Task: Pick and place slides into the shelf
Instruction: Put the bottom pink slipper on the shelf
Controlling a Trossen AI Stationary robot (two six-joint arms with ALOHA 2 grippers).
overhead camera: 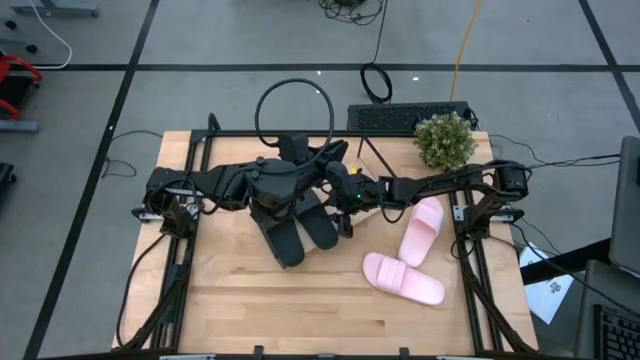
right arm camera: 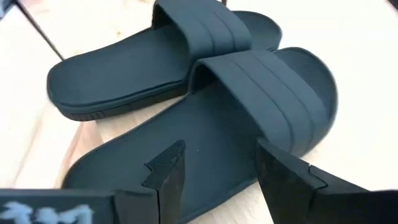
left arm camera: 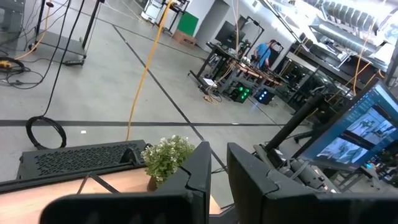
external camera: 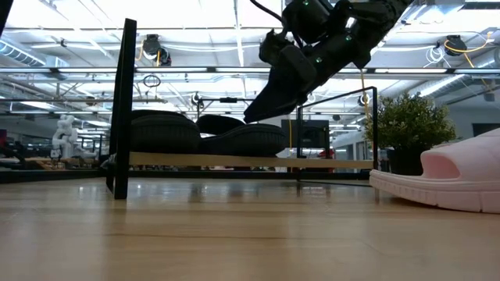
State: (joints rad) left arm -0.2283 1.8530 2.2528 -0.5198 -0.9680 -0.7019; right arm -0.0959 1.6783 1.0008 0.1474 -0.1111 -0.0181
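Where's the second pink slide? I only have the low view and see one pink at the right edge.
Observer: The high view shows both on the table, off the shelf: the near pink slide and the second pink slide behind it, towards the right arm's base.
Operator: Is the right gripper holding anything?
Observer: No. In its wrist view the right gripper is open and empty, above the heel end of a black slide.
Operator: And the left arm?
Observer: The left gripper points past the plant into the room, with no slide in its view.
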